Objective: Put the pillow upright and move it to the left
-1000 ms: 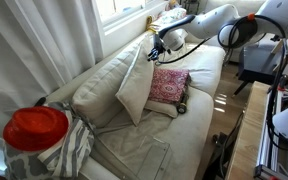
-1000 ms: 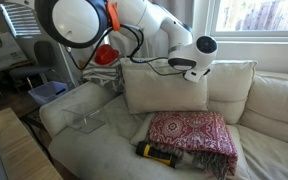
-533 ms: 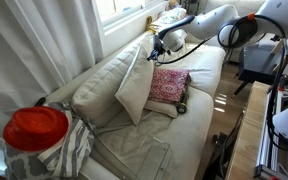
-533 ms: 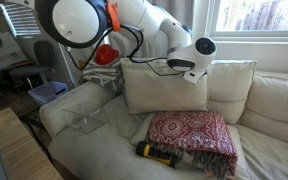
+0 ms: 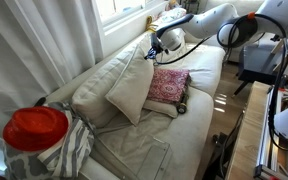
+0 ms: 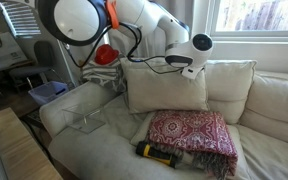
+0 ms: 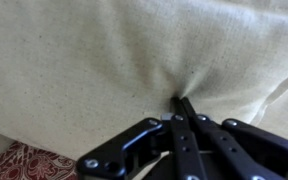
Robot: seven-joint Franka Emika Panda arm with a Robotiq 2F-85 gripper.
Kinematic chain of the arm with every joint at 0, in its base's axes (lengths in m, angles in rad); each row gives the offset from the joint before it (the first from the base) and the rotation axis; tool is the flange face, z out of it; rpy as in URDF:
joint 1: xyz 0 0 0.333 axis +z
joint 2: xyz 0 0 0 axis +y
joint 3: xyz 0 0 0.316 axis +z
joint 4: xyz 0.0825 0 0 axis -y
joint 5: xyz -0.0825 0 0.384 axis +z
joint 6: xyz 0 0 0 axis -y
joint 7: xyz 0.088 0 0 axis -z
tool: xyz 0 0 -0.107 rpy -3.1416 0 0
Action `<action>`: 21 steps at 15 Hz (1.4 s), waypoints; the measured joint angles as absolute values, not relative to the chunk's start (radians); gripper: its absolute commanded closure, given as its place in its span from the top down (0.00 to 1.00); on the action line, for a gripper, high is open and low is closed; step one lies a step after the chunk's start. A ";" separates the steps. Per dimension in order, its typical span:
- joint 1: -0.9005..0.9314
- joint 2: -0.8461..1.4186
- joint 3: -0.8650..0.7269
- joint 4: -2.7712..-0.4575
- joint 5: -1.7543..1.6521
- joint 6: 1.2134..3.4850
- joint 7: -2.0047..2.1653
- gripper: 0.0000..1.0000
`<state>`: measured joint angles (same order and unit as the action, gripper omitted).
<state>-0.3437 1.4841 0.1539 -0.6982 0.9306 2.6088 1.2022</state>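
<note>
The cream-white pillow (image 6: 164,88) stands upright against the sofa's back, seen in both exterior views (image 5: 134,85). My gripper (image 6: 191,70) is at its top right corner and is shut on a pinch of its fabric. In the wrist view the closed fingertips (image 7: 183,103) press into puckered cream cloth of the pillow (image 7: 104,50). In an exterior view the gripper (image 5: 153,52) sits at the pillow's upper edge near the window sill.
A red-pink patterned throw blanket (image 6: 191,133) lies flat on the sofa seat (image 6: 94,140) below the pillow, also shown in an exterior view (image 5: 169,85). A dark yellow-marked object (image 6: 160,152) lies in front of it. A clear plastic box (image 6: 87,122) sits on the seat.
The pillow and gripper have shifted slightly along the sofa back; the pillow leans a bit more upright. The gripper has closed.
</note>
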 measured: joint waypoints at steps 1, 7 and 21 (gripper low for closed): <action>-0.339 1.483 0.161 -0.695 0.931 2.609 1.170 0.01; -0.323 1.483 0.214 -0.687 0.931 2.604 0.916 0.01; -0.342 1.218 0.352 -1.029 0.934 2.443 0.419 0.02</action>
<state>-0.3419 1.2180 0.3520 -1.0294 0.9339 2.4432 0.4190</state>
